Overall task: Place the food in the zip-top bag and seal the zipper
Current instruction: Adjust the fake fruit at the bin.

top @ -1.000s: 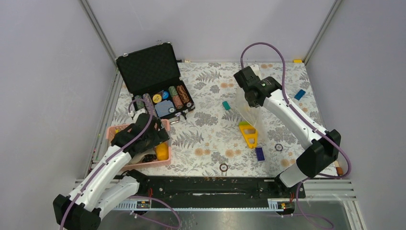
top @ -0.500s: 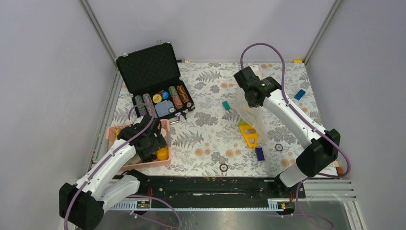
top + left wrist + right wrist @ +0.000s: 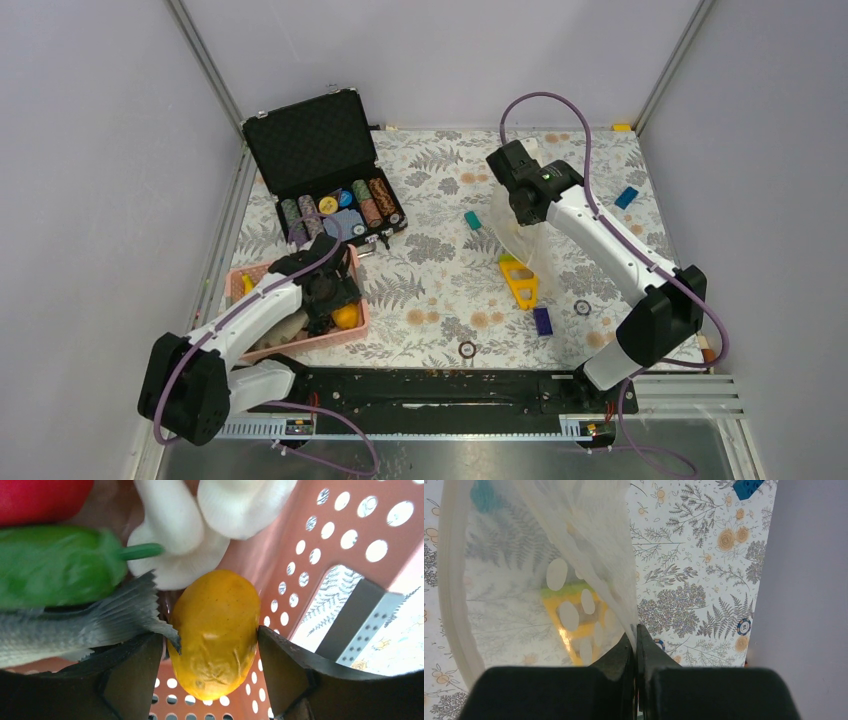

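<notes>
My left gripper [image 3: 328, 300] is down in the pink basket [image 3: 262, 272], and its jaws press both sides of the orange [image 3: 215, 630], which rests against the basket's wall [image 3: 310, 540]. Beside it lie a grey fish [image 3: 60, 630], a green vegetable [image 3: 55, 565], white mushrooms [image 3: 190, 530] and a red fruit [image 3: 40, 495]. My right gripper [image 3: 525, 205] is shut on the edge of the clear dotted zip-top bag [image 3: 524, 555], which hangs down to the table [image 3: 520, 240]. Its whitish zipper strip [image 3: 454, 605] curves along the open mouth. The bag looks empty.
An open black case of poker chips [image 3: 325, 170] stands at the back left. A yellow triangular piece [image 3: 520, 280] lies under the bag. A teal block [image 3: 472, 219], blue blocks [image 3: 626, 197] [image 3: 542, 320] and loose chips [image 3: 467, 349] [image 3: 582, 307] are scattered on the floral mat.
My left gripper has moved right and down inside the basket to the orange and now has its jaws on it. The right gripper holds the bag in much the same place.
</notes>
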Controlling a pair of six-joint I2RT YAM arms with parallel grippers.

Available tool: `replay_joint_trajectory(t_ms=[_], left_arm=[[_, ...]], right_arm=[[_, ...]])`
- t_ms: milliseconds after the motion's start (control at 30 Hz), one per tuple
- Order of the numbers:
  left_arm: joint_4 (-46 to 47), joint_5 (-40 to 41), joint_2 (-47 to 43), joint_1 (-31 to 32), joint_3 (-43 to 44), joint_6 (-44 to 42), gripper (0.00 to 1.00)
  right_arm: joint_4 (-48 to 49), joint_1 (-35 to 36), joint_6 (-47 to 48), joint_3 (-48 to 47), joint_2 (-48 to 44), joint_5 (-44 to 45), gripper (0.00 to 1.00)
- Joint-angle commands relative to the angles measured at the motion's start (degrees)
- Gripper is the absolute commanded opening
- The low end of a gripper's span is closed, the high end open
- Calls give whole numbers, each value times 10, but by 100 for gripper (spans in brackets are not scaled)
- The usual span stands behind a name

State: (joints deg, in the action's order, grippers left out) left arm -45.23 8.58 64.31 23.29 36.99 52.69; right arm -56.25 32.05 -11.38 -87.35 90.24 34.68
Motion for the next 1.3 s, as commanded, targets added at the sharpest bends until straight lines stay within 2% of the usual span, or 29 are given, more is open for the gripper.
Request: replay_joint_trajectory(t_ms=[0,133,267,433,633,733,833,967,1133,1267], left_arm=[[101,-10,26,-2,-3,-5,68],[106,-11,42,-2,-4,-7,60],[89,-10,33,-2,5,-11,40],[38,-5,-32,-2,26,-26,21],[-65,45,-114,-1,112,-55,16],[-83,58,-139,-1,141,-62,14],[-78,32,-147,2,192,-88,9],[-72,52,-143,49,247,-106,8],[-147,147,-146,53,247,-59,2],[-163,177,-170,52,212,-25,3]], right_arm=[[5,-5,-4,-3,8,-19,0],[9,-5,-6,2,5,-20,0],[11,-5,-6,2,-2,-37,0],[18,-5,-5,10,-21,-64,0],[37,-5,-5,25,-45,-118,0],[39,-5,-10,31,-54,-139,0],[46,-5,-16,36,-65,-194,0],[57,-5,-19,43,-83,-248,0],[59,-5,-22,59,-99,-226,0],[59,-5,-22,56,-93,-232,0]])
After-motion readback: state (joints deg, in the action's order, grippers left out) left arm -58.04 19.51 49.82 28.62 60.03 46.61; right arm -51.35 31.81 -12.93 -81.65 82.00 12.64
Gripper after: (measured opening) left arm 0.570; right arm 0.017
